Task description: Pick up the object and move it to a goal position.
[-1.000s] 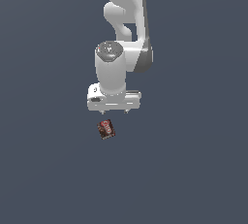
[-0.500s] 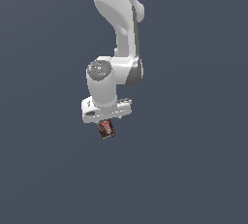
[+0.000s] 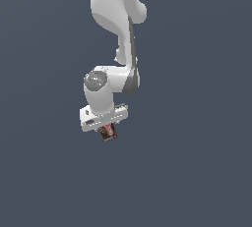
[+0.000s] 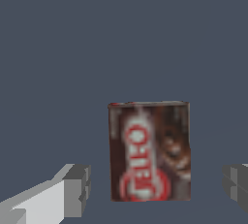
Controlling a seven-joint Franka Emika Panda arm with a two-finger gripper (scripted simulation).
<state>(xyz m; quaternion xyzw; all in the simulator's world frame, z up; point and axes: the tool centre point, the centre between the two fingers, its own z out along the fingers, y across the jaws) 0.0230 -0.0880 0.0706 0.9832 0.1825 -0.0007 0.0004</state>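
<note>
From the wrist I see my end effector [image 4: 155,194] spread wide, a grey fingertip [image 4: 77,189] on each side of the object [image 4: 149,151] with clear gaps, gripping nothing. The exterior view puts the object [image 3: 108,132] just under the white hand, on the plain dark surface [image 3: 197,172].

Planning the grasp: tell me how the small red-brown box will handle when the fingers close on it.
The box has flat faces and straight edges, so it probably will not roll. It looks stiff, likely a light carton. The open gripper straddles it with gaps either side, so uneven contact might twist it.
</note>
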